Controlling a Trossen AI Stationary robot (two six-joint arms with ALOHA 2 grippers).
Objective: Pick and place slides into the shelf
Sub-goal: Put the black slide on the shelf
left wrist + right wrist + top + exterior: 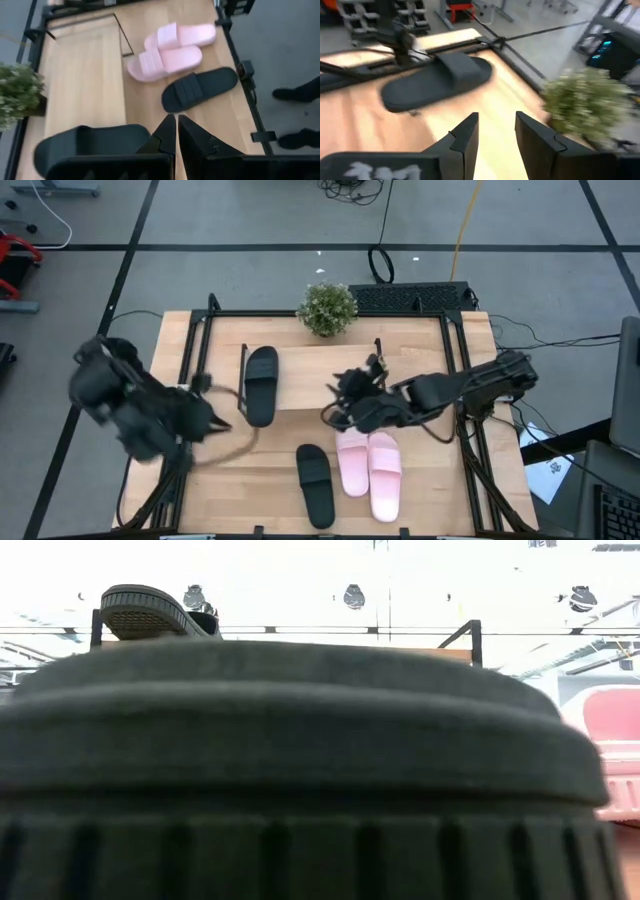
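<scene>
One black slide [261, 384] lies on the shelf [310, 385] at centre frame; the left gripper [176, 131] is clenched empty, the right gripper [496, 131] released above the shelf.

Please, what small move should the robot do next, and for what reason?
Probably move the left gripper to the black slide still on the table. Only one matte black slide lies on the light wood shelf board; the pink pair and the other black slide remain on the table.

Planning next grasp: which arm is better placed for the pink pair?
Right. The right gripper, fingers open, hovers over the shelf just beside the pink slides; the left gripper sits shut, farther away.
</scene>
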